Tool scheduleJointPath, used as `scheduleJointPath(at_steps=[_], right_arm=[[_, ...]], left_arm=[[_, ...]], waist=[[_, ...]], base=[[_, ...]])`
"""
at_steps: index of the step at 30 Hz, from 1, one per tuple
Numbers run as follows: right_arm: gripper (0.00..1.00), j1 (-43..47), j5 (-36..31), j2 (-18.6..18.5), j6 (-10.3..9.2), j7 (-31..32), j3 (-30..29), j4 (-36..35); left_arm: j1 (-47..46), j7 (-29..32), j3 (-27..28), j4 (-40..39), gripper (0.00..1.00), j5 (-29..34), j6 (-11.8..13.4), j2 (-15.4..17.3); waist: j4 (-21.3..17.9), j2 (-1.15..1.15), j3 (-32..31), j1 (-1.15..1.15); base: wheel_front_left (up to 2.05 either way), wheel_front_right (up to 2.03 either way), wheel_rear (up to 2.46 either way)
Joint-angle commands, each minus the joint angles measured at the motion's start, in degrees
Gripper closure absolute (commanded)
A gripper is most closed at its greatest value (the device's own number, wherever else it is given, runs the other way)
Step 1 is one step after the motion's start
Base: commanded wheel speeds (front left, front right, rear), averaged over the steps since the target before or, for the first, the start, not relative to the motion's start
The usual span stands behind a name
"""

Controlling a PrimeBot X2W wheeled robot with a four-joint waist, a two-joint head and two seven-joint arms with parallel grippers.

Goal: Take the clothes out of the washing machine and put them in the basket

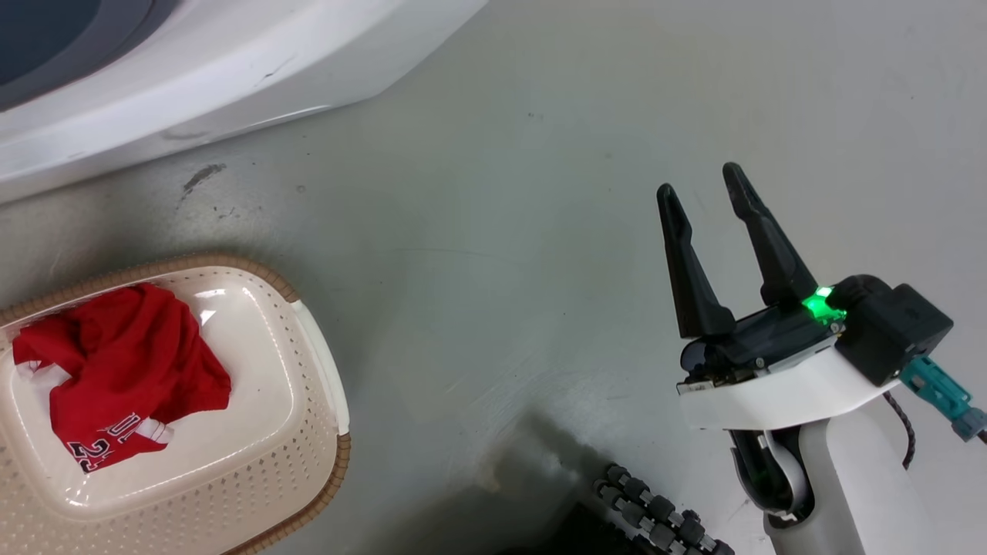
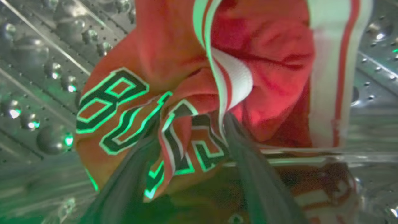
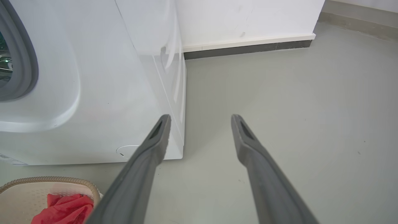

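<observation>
Second retrieval in hand: one red garment lies in the basket, the lettered jersey in the drum with the left tool spread astride it, seemingly unclosed, so next comes pinch and withdrawal; right tool spread, idle.

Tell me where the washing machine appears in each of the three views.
Head view: the washing machine, white front across the top left corner.
Left wrist view: its perforated steel drum, behind the red jersey.
Right wrist view: the washing machine, left half.
Shared landmark: the basket, lower left in head and right wrist views.
</observation>
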Motion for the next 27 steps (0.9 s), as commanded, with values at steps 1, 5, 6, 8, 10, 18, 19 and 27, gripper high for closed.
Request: scheduleJointPath(at_steps=[1,5,6,8,10,18,19,27], right_arm=[[0.00,0.47,0.25,0.09,-0.04,-0.12,0.12,-0.06],[0.00,0.77,0.22,0.08,-0.04,-0.12,-0.04,0.07],[0.00,0.77,0.19,0.09,-0.04,-0.12,-0.09,0.11],[0.00,0.70,-0.02,0.08,-0.04,-0.12,-0.26,0.17],[0.00,0.65,-0.23,0.08,-0.04,-0.12,-0.61,0.35],[0.00,0.92,-2.21,0.06,-0.04,-0.11,-2.28,1.62],[0.00,1.09,-2.64,0.06,-0.04,-0.11,-2.51,1.86],[0.00,2.06,-5.08,0.04,-0.04,-0.11,-3.56,3.57]], left_arm=[[0.76,0.21,0.09,-0.43,1.00,-0.14,0.75,0.39],[2.79,-1.34,-0.28,-2.39,1.00,-0.16,1.69,0.90],[3.28,-2.08,-0.24,-2.99,1.00,-0.33,1.92,0.92],[4.56,-4.34,-0.19,-4.28,1.00,-0.50,2.39,0.94],[6.16,-7.17,-0.08,-5.43,1.00,-1.00,2.70,0.41],[14.77,-22.30,1.48,-6.94,1.00,-4.19,4.21,-3.29],[16.09,-24.03,1.78,-6.51,1.00,-4.91,4.33,-4.07],[23.31,-37.36,2.29,-2.87,1.00,-7.08,4.49,-8.45]], waist=[[-0.24,0.00,-0.30,-0.01],[-0.24,0.00,-0.81,-0.01],[-0.14,0.00,-1.03,-0.01],[0.17,0.00,-1.60,-0.01],[0.76,0.00,-2.27,-0.01],[4.25,0.00,-7.68,-0.01],[4.80,0.00,-8.59,-0.01],[8.11,0.00,-14.94,-0.01]], base=[[0.00,0.00,0.00],[0.00,0.00,0.00],[0.00,0.00,0.00],[0.00,0.00,0.00],[0.00,0.00,0.00],[0.00,0.00,0.00],[0.00,0.00,0.00],[0.00,0.00,0.00]])
